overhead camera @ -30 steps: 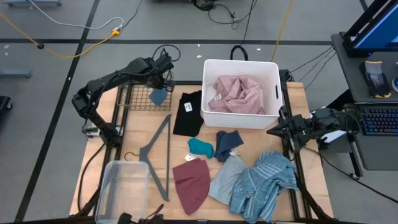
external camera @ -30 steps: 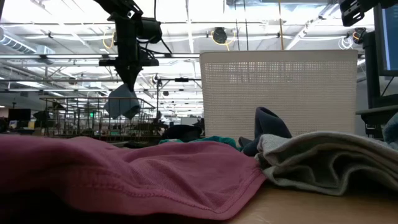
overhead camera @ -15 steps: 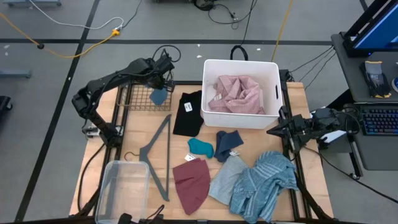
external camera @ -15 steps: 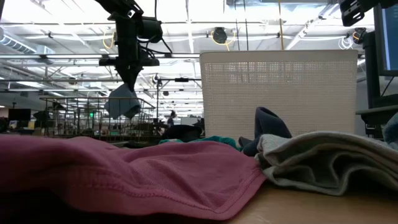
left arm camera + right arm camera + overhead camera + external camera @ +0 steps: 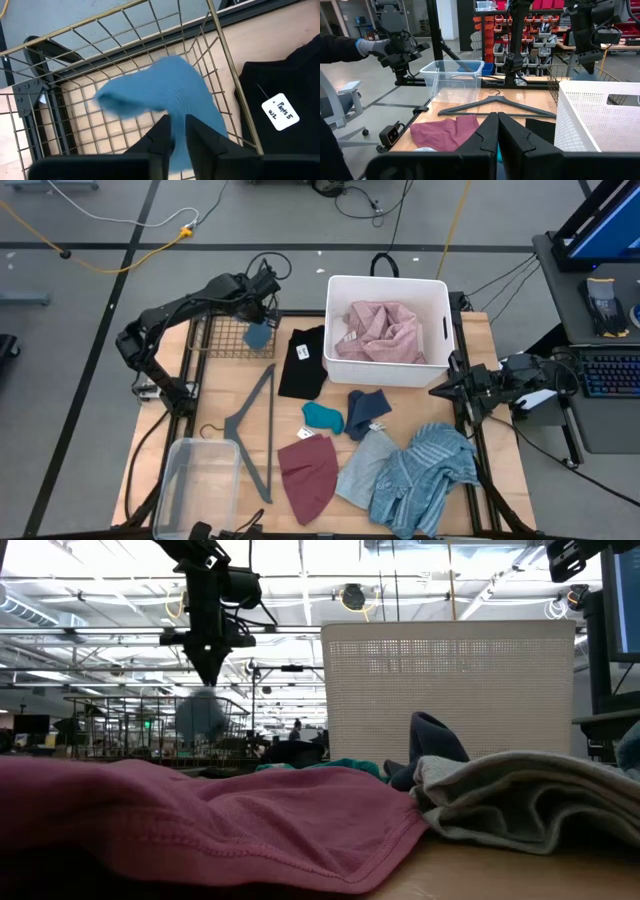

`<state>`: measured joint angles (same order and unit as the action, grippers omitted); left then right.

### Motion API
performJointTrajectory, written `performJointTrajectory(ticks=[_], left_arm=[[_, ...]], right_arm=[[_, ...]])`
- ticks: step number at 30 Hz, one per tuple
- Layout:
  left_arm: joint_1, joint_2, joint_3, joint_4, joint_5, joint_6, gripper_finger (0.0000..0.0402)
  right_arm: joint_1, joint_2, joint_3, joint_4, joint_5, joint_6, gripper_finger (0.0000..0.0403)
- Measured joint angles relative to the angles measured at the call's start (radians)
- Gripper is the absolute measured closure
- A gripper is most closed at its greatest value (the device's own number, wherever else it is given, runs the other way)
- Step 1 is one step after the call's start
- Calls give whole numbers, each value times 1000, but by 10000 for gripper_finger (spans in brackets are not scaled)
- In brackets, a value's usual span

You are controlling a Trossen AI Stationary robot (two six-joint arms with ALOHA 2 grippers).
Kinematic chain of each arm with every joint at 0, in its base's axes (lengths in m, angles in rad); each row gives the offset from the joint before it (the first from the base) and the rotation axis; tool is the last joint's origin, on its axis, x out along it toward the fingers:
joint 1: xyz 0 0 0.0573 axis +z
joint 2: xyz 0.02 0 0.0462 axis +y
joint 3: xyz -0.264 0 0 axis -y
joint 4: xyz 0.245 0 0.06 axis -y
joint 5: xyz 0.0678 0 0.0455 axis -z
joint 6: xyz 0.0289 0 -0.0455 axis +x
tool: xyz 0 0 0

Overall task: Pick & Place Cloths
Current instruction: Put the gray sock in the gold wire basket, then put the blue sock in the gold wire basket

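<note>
Blue cloth [image 5: 200,716] dropped from left gripper [image 5: 210,668], poised overhead.

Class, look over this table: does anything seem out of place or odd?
The blue cloth is blurred in mid-air over the wire basket, just below the left gripper: apparently dropping in. Nothing looks damaged.

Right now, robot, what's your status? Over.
Left end effector above wire basket, fingers parted, blue cloth dropping free below it. Right end effector shut, parked at table's right edge. Nothing in the way. Over.
</note>
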<state>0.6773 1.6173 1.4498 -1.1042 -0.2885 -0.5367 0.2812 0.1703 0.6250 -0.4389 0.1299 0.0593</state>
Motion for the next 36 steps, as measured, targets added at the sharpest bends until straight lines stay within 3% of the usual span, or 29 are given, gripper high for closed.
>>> performJointTrajectory(ticks=[9,15,21,28,36], left_arm=[[0,0,0,1,-1,18,259],[-6,-36,0,1,8,44,245],[-74,-157,0,13,36,24,287],[-253,-308,1,129,111,-44,389],[-501,-367,1,312,117,-71,399]], right_arm=[[0,0,0,0,0,0,399],[0,0,0,0,0,0,399],[0,0,0,0,0,0,399],[0,0,0,0,0,0,399],[0,0,0,0,0,0,399]])
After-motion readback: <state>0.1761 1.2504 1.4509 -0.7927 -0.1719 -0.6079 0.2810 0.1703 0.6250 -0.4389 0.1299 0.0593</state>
